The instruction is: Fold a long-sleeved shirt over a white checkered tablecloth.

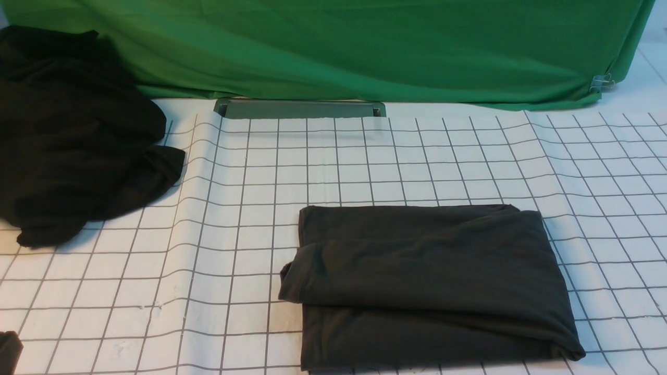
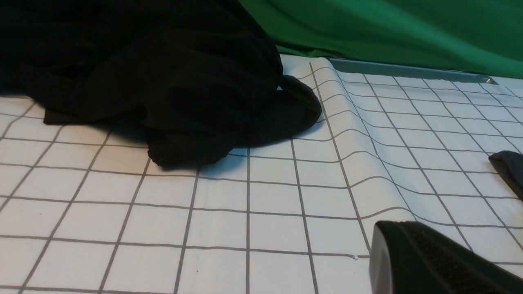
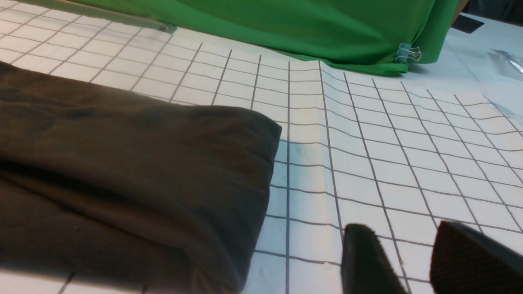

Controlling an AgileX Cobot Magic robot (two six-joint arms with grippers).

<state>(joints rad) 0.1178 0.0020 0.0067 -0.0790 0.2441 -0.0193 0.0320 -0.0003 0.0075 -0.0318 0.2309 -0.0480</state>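
The long-sleeved shirt [image 1: 427, 281] lies folded into a dark grey rectangle on the white checkered tablecloth [image 1: 365, 156], right of centre and near the front edge. No print or neck shows. In the right wrist view the shirt [image 3: 122, 171] fills one side, and my right gripper [image 3: 402, 232] stands open just beside it over bare tablecloth [image 3: 367, 143], with nothing between its fingers. My left gripper [image 2: 392, 228] is shut and empty, low over the tablecloth [image 2: 265, 196]; a corner of the shirt [image 2: 508, 165] shows at that view's edge. Neither arm is plain in the front view.
A crumpled black mass of cloth [image 1: 73, 135] lies at the far left, right ahead of the left gripper [image 2: 155, 73]. A green cloth [image 1: 338, 47] hangs across the back with a grey bar [image 1: 299, 108] below it. A raised crease [image 1: 187, 208] runs through the tablecloth.
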